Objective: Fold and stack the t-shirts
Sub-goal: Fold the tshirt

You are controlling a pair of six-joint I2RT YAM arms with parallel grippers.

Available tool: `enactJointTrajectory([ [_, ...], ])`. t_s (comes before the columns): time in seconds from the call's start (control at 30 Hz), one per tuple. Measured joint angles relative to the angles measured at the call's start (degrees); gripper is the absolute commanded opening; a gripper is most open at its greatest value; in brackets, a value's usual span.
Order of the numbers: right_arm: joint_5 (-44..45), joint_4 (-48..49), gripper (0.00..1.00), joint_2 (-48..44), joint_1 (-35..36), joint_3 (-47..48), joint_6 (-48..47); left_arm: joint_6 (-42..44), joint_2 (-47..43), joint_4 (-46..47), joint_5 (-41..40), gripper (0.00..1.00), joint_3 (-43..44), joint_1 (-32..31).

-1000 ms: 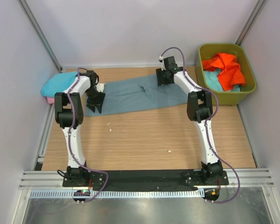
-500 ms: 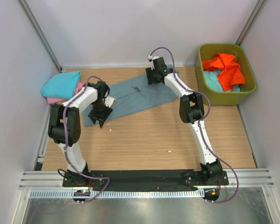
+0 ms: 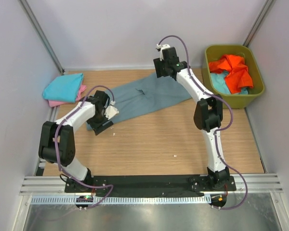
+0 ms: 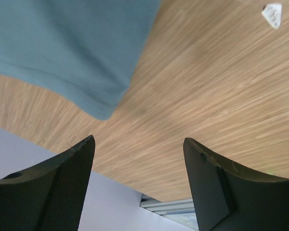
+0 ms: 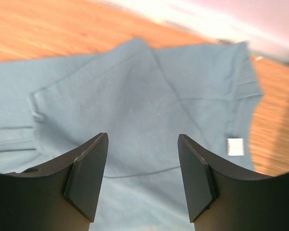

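Note:
The large grey-blue t-shirt lies spread out slantwise across the far half of the table. My left gripper is open and empty, just past the shirt's near-left corner; in the left wrist view only bare wood shows between its jaws. My right gripper hovers open and empty over the shirt's far end. In the right wrist view the shirt and its small white label lie below. A folded turquoise shirt rests on a pink one at the far left.
An olive-green tub at the far right holds an orange shirt and a light blue one. Small white scraps lie on the wood, and one shows in the left wrist view. Walls close in the left, far and right sides.
My left gripper has moved toward the near edge and the shirt's left end came with it, so the shirt now lies slanted. My right gripper swung left, then back right.

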Motion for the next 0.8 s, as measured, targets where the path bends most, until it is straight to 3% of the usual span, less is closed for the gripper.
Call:
enactJointTrajectory([
  [0.13, 1.03, 0.72, 0.66, -3.96, -0.11, -1.73, -0.81, 5.46, 0.42, 4.39, 0.11, 0.66, -5.35, 1.27],
  [0.37, 1.60, 0.26, 0.66, -5.11, -0.09, -5.66, -1.88, 8.76, 5.44, 9.90, 1.11, 0.61, -2.82, 4.94],
  [0.67, 2.58, -0.24, 0.66, -5.14, -0.02, -6.60, -3.45, 10.67, 9.73, 9.90, 3.78, 0.48, -1.27, 6.80],
  [0.8, 3.82, 0.20, 0.66, -5.14, -0.02, -8.87, -4.20, 11.63, 9.73, 8.63, 5.07, 0.24, -1.27, 6.78],
])
